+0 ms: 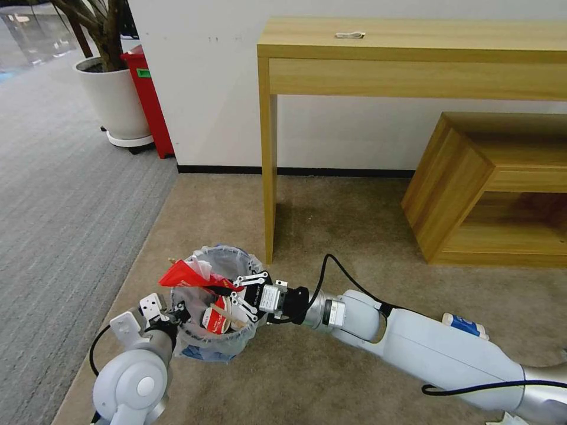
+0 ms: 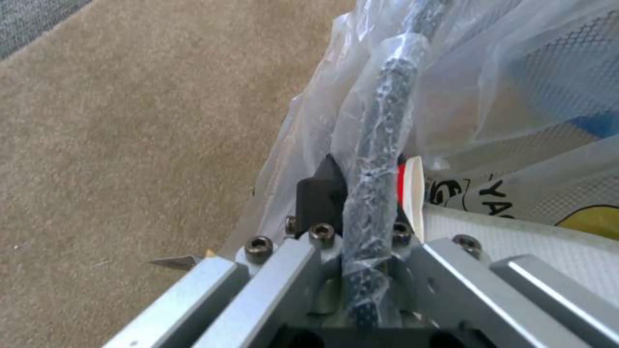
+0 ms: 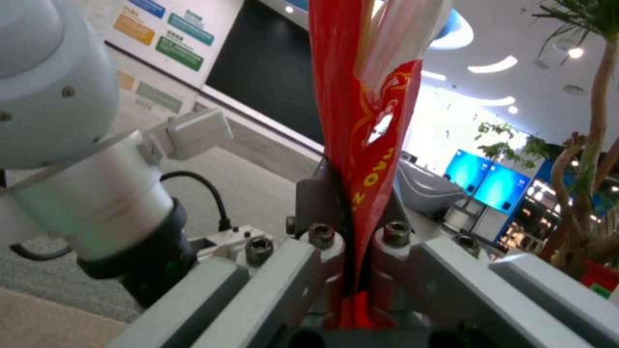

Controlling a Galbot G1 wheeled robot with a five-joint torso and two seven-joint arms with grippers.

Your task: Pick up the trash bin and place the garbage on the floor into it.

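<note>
The trash bin (image 1: 227, 251), a small round bin lined with a crinkled translucent bag, hangs just above the beige floor (image 1: 342, 218). My left gripper (image 1: 177, 310) is shut on its near-left rim; the left wrist view shows the bag-wrapped rim (image 2: 377, 145) pinched in the left gripper (image 2: 361, 198). My right gripper (image 1: 227, 289) reaches over the bin's opening, shut on a flattened red plastic wrapper (image 1: 180, 274) that sticks out above the rim. The right wrist view shows that red wrapper (image 3: 364, 145) clamped upright in the right gripper (image 3: 358, 217). A red cup (image 1: 215, 319) and a stick lie inside the bin. A blue-white cup (image 1: 465, 324) lies on the floor beside my right arm.
A tall wooden console table (image 1: 413, 53) stands against the wall, one leg just behind the bin. A low wooden shelf (image 1: 490, 189) sits at the right. Grey ribbed carpet (image 1: 65, 195), a white plant pot (image 1: 115, 100) and a red bin (image 1: 147, 100) are at the left.
</note>
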